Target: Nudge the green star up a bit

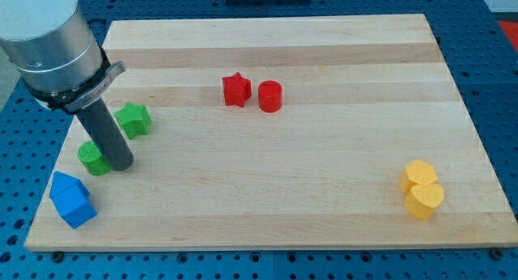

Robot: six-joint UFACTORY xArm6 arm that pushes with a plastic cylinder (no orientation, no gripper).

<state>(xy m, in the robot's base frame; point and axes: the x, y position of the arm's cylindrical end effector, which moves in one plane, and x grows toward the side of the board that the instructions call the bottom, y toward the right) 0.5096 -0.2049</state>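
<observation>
The green star lies on the wooden board at the view's left. My tip rests on the board just below the star, a short gap apart, and slightly to its left. A green round block sits right against the rod's left side, partly hidden by it.
A blue block lies near the board's bottom left corner. A red star and a red cylinder sit side by side at top centre. Two yellow blocks touch each other at the right.
</observation>
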